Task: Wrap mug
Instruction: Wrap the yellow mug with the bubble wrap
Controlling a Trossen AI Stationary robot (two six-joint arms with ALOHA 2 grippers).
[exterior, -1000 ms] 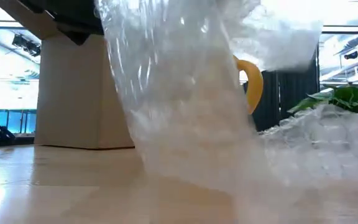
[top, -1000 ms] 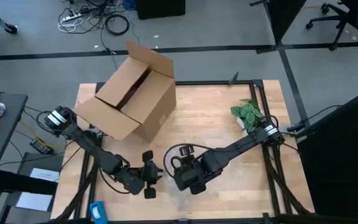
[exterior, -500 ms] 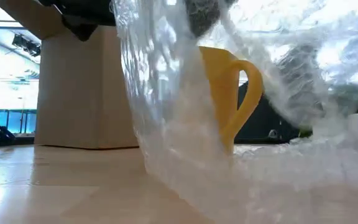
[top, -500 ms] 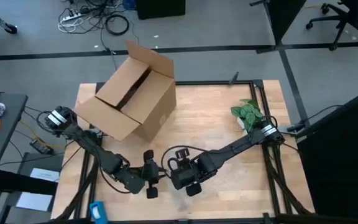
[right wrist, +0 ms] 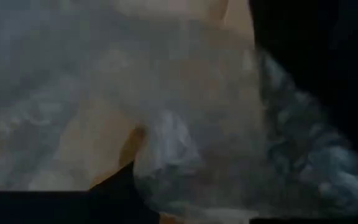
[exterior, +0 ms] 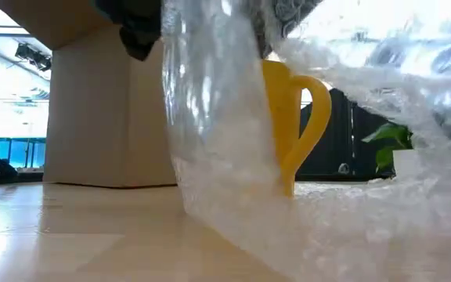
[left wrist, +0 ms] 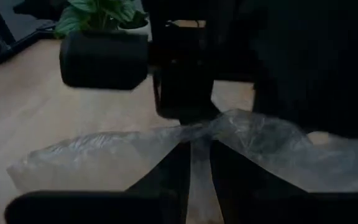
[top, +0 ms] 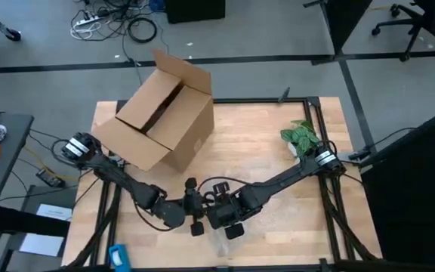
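Observation:
The yellow mug (exterior: pixel 286 110) stands upright on the table near its front edge, handle toward the right of the low view. A crinkly clear plastic sheet (exterior: pixel 218 149) hangs down over its left side and spreads on the table around it. In the high view the arms hide the mug. My left gripper (top: pixel 195 217) and my right gripper (top: pixel 223 221) meet above the mug, each shut on the sheet. The left one shows dark at the sheet's upper left (exterior: pixel 135 35). My left gripper pinches a gathered fold of the sheet (left wrist: pixel 197 132) between its two fingers, coming level from the table's left. The sheet hangs from there down to the table. My right gripper is shut on bunched sheet (right wrist: pixel 166 149); the plastic hides the place of contact.
A large open cardboard box (top: pixel 161 121) stands at the table's far left, behind the mug in the low view (exterior: pixel 92 117). A small potted plant (top: pixel 300 137) sits at the right edge. Bare wood lies between the box and the plant.
My left gripper has gone toward the table's right edge, closing on my right gripper, which shifted slightly left. The sheet, which veiled nearly the whole mug, has been drawn up and off its handle side; the mug's body and handle now show, and the mug has stayed in place.

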